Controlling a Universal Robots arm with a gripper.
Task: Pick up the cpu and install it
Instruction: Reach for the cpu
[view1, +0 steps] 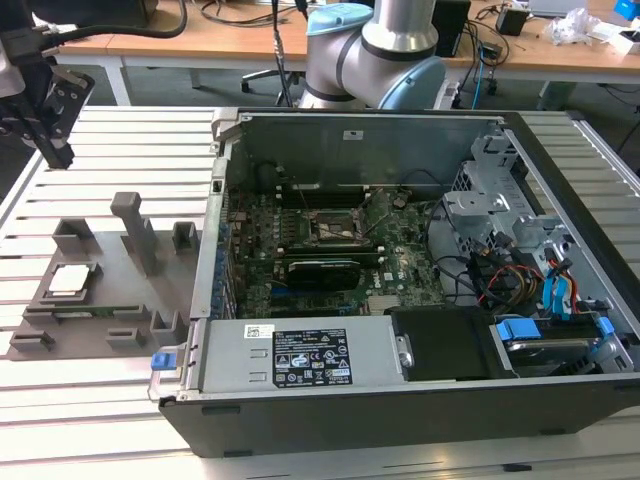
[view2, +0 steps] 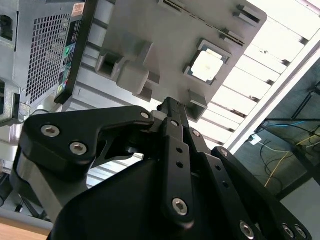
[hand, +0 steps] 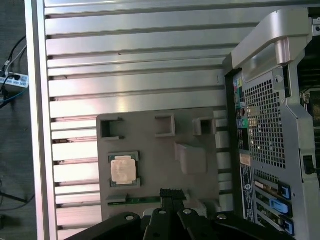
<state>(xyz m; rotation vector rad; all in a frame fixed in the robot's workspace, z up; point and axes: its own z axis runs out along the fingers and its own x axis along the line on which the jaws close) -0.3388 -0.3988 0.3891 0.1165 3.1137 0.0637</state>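
Observation:
The cpu (view1: 70, 280) (view2: 206, 65) (hand: 123, 169) is a small pale silver square lying flat in a recess of the grey holder plate (view1: 95, 318), at the exterior view's left. My black gripper (view1: 58, 152) hangs above the slatted table, beyond the plate and well apart from the cpu. In both wrist views its fingers (view2: 169, 107) (hand: 171, 194) meet with nothing between them. The dark square socket frame (view1: 331, 228) sits on the motherboard inside the open computer case (view1: 560, 200).
Grey holder blocks (view1: 137, 228) stand up from the plate, one a tall post. The case wall (view1: 215, 200) rises just beside the plate. A power supply (view1: 300, 355) and cables (view1: 500, 275) fill the case near the socket. Desks with wires lie behind.

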